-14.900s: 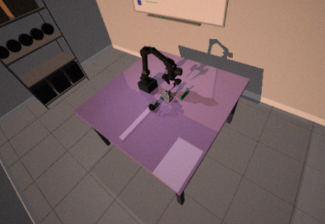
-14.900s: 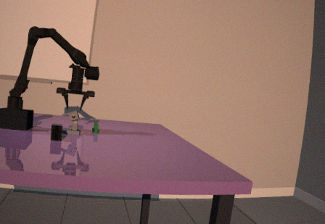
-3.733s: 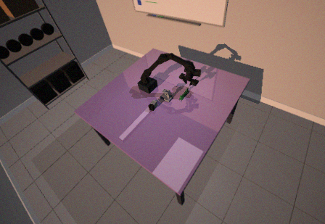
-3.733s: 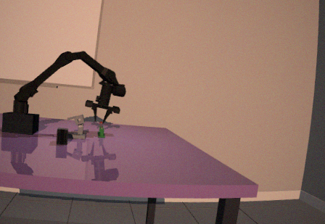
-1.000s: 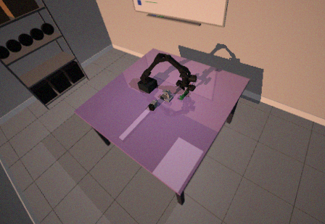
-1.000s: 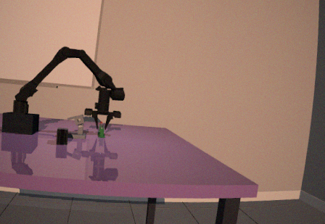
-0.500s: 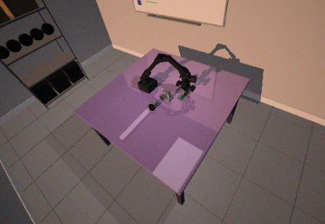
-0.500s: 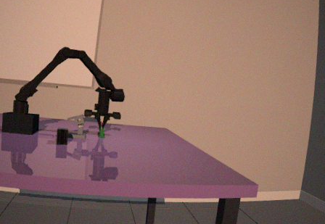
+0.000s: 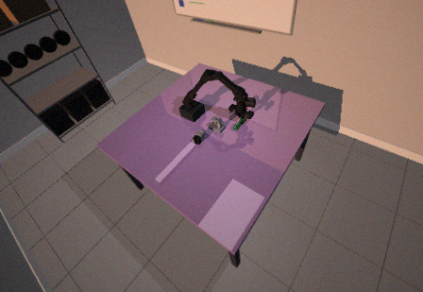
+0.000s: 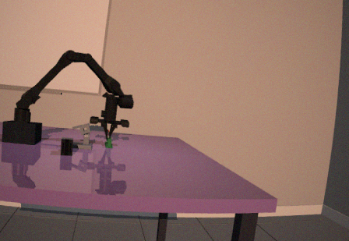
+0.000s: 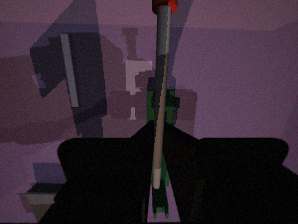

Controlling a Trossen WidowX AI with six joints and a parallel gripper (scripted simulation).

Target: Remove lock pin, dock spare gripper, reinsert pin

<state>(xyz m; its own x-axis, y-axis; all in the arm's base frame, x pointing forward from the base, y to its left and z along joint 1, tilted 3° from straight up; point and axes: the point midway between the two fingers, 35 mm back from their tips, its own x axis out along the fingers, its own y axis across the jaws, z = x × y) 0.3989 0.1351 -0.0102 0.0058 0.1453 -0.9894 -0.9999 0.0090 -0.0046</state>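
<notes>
The pin point(image 11: 161, 85), a grey rod with a red head, runs straight out ahead of the jaws, which are clamped on its near end; gripping it by the end probably leaves its length free to slide. Directly under the jaws lies a green holder point(image 11: 160, 107), seemingly a rest for the pin. The gripper point(image 10: 110, 133) points down at the table point(image 10: 202, 166). The socket mount point(image 10: 84, 135) stands just beside it, apparently holding nothing, the spare gripper point(image 10: 67, 147) further off.
</notes>
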